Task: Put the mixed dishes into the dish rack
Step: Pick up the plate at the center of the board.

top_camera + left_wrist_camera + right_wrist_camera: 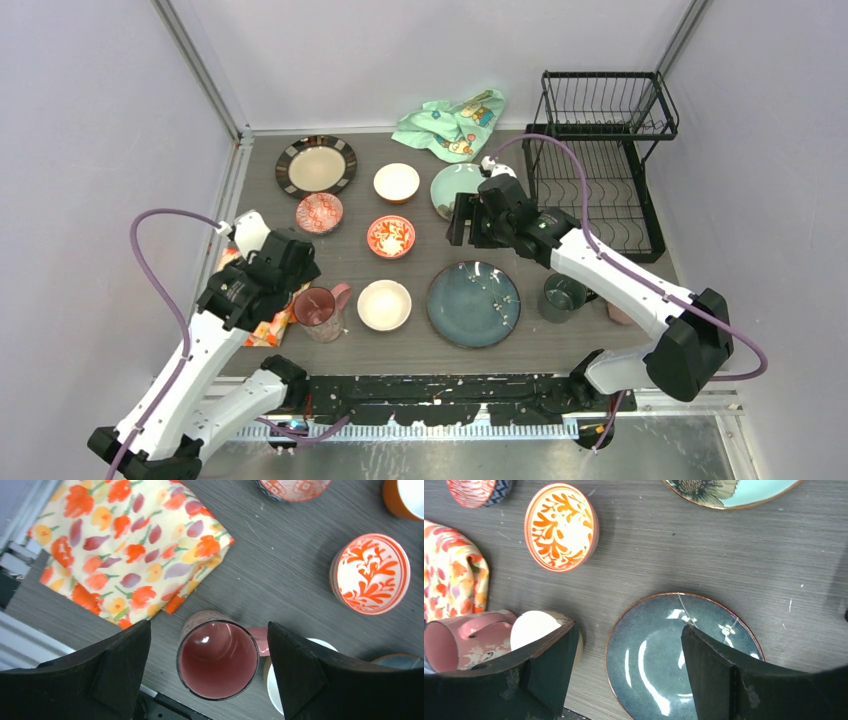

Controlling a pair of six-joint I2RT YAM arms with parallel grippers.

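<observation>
The mixed dishes lie spread on the table: a dark-rimmed beige plate (316, 165), a pale green plate (455, 188), a dark blue-green plate (473, 303), several small bowls such as a white one (384, 304) and a red patterned one (390, 236), a pink cup (318, 308) and a dark green cup (562, 296). The black wire dish rack (600, 160) stands at the back right. My left gripper (209, 626) hangs open over the pink cup (218, 660), its fingers apart from it. Open too, my right gripper (629, 627) hovers above the blue-green plate's (659, 665) left rim.
A mint-green cartoon cloth (450, 122) lies at the back beside the rack. An orange floral cloth (125, 545) sits at the table's left edge by the pink cup. Grey walls close in both sides. A pink object (618, 313) shows partly under my right arm.
</observation>
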